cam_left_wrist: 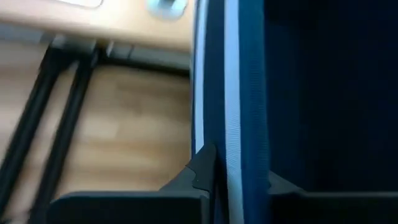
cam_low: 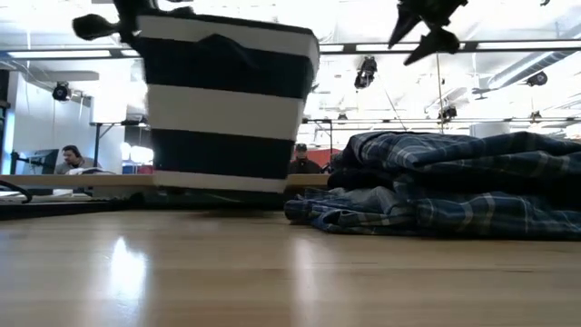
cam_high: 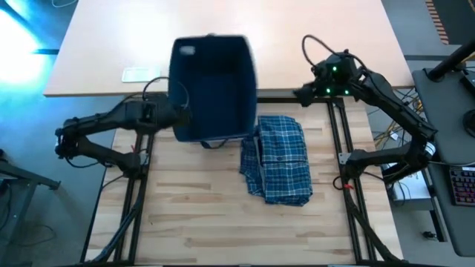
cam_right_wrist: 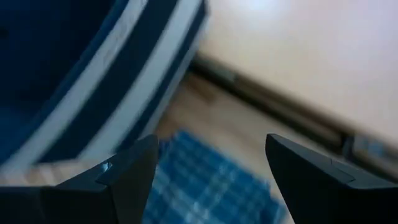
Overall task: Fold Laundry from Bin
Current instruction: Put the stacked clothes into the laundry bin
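1. Worktop: pale wood planks w/ black frame rails running front to back on both sides. A second, lighter tabletop is sitting just behind it.
2. Bin: navy, soft-sided, pale stripes showing in low view. It is being held up over the rear of the worktop, left of centre, overlapping the back edge. Interior is looking dark; contents can't be made out. In low view its base is clear of the surface.
3. Laundry: blue-and-white plaid pile, folded, lying on the worktop just right of the bin, nearly touching its front-right corner. Separate garments can't be told apart.
4. Left arm: reaching in from the left. Left tool is pinching the bin's left wall at the rim, fingers clamped tight w/ fabric edge between them.
5. Right arm: raised at rear right. Right tool is hanging in the air behind the plaid pile, fingers spread wide, gripping nothing.
6. Background, low view: a person is sitting far off at left; another is showing beyond the bin.
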Action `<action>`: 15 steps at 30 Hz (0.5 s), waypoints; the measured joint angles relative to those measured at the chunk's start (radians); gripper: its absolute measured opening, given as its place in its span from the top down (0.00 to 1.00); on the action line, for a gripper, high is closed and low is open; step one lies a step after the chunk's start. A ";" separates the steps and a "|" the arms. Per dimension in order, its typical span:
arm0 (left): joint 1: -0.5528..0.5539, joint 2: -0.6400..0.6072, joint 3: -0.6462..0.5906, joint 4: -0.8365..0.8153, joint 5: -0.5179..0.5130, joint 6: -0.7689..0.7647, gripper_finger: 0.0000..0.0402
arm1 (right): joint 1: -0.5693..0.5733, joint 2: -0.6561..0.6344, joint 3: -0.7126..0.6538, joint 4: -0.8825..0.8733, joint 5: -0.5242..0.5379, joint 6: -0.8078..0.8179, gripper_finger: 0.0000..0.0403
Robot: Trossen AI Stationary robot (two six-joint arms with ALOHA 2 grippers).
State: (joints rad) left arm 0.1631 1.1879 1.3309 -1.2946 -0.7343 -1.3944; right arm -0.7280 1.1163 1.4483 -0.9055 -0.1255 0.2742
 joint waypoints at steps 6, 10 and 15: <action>0.077 -0.018 0.050 -0.131 0.342 0.091 0.99 | 0.073 -0.025 0.000 -0.214 0.014 0.075 0.28; 0.076 -0.035 0.072 -0.193 0.517 0.092 0.99 | 0.135 -0.053 -0.002 -0.252 0.046 0.113 0.28; 0.070 -0.045 0.096 -0.288 0.636 0.065 0.99 | 0.161 -0.091 -0.002 -0.266 0.047 0.117 0.28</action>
State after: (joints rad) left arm 0.2330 1.1428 1.4270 -1.5824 -0.0986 -1.3294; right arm -0.5673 1.0256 1.4467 -1.1712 -0.0782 0.3913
